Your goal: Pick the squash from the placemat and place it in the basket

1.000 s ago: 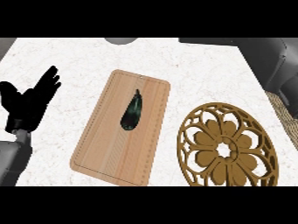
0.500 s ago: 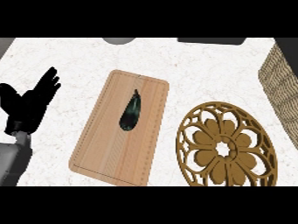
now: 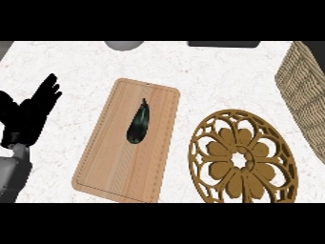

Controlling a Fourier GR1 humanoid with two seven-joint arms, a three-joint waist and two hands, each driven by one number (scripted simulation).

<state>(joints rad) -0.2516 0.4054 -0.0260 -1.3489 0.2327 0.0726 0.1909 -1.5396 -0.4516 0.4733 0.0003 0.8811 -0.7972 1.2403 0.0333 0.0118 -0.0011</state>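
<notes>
Since the earliest picture the robot's right arm, which filled the upper right corner over the basket, has gone from view, and the woven basket now shows bare at the right edge; in the last half second nothing else on the counter has shifted, and the left hand is where it was. The squash (dark green, slim, more like a small zucchini) lies on the wooden board that serves as the placemat, in the board's upper half, its long axis running nearly up and down the view with the thin stem end tilted slightly toward the top right. The left hand stands at the view's left edge, off the board, resting with fingers straight and spread upward; it holds nothing and touches nothing. From that hand the squash lies to the right, at about the same height in the view, with bare counter and the board's left rim between them. The right hand is out of sight, so the left is the only hand visibly near, though the basket sits well apart on the far right, past the round golden trivet. A grasp would probably close across the squash's narrow width.
</notes>
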